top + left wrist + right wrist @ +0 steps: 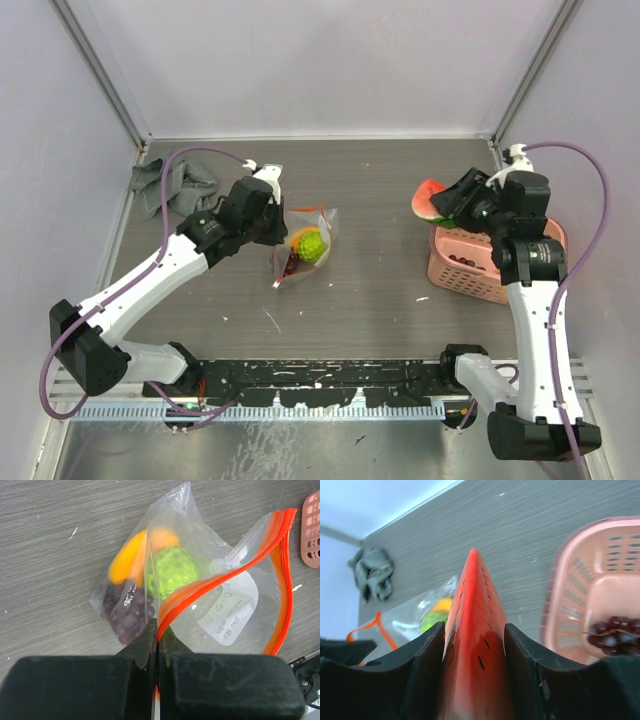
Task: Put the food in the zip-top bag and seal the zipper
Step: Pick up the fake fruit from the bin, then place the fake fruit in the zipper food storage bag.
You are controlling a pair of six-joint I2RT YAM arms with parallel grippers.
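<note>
The clear zip-top bag (308, 245) lies mid-table with a bumpy green fruit (174, 570), orange pieces (131, 556) and dark purple grapes (128, 615) inside. Its red-orange zipper (220, 577) gapes open, curling up to the right. My left gripper (159, 627) is shut on the middle of one side of that zipper strip. My right gripper (475, 630) is shut on the red watermelon slice (475, 625), holding it in the air over the left rim of the pink basket (480, 265). The slice (430, 200) is well to the right of the bag.
The pink lattice basket (580, 605) at the right holds more dark grapes (615, 630). A crumpled grey cloth (172, 188) lies at the back left. White walls and a metal frame close in the table on three sides.
</note>
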